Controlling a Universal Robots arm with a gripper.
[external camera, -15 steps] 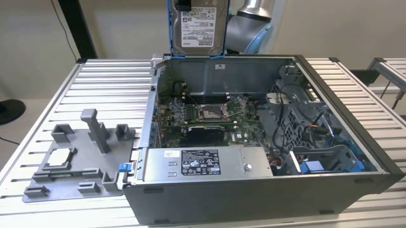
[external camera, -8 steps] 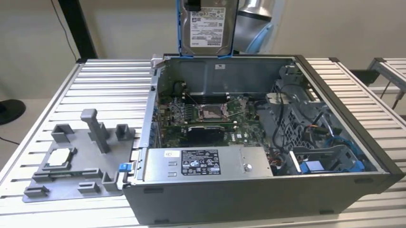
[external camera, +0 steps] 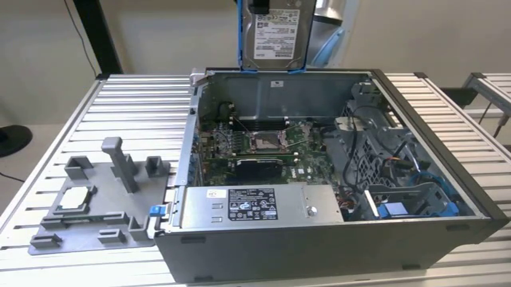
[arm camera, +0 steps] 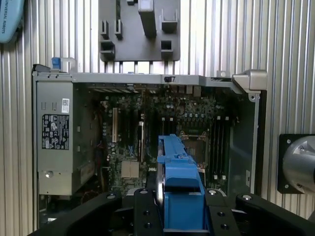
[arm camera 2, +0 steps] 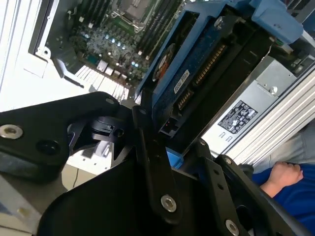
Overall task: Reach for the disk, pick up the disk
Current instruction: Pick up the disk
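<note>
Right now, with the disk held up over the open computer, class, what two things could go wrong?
1. The pincer grips the disk only by its flat faces; if that slips, the disk may drop onto the circuit board.
2. The disk hangs just above the computer case, so swinging it might hit the case's back wall.

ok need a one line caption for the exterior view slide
Disk held upright in the air above the rear edge of the open computer case, grey stand beside it on the slatted table.

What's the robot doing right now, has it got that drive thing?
Tool shut on the disk. Disk lifted, hanging upright above the open computer case. Nothing in the way.
</note>
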